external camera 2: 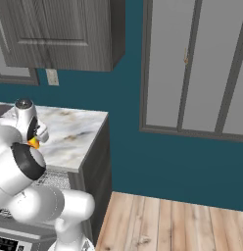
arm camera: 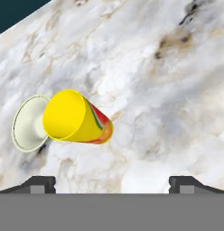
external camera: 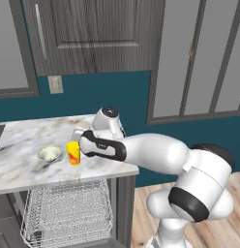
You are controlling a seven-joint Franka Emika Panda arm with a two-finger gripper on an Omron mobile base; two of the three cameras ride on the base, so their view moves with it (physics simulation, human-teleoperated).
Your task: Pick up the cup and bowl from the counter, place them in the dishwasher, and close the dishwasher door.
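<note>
The yellow cup [external camera: 73,153] with a red mark stands upright on the white marble counter [external camera: 25,172] near its front edge. The pale bowl [external camera: 49,154] sits just left of it, close beside it. My gripper [arm camera: 112,185] hovers above the counter just right of the cup, open, with nothing between its fingertips [arm camera: 39,183]. In the hand view the cup [arm camera: 77,118] lies left of centre, with the bowl [arm camera: 28,122] partly hidden behind it. Under the counter the dishwasher stands open with its white wire rack [external camera: 68,213] showing. A sliver of the cup [external camera 2: 33,143] peeks past my arm.
Dark wood-grain wall cabinets [external camera: 93,34] hang above the counter, over a teal wall with an outlet [external camera: 55,84]. A wide grey-paned window is to the right. The counter ends at a right edge [external camera 2: 101,132], with wooden floor [external camera 2: 167,225] beyond.
</note>
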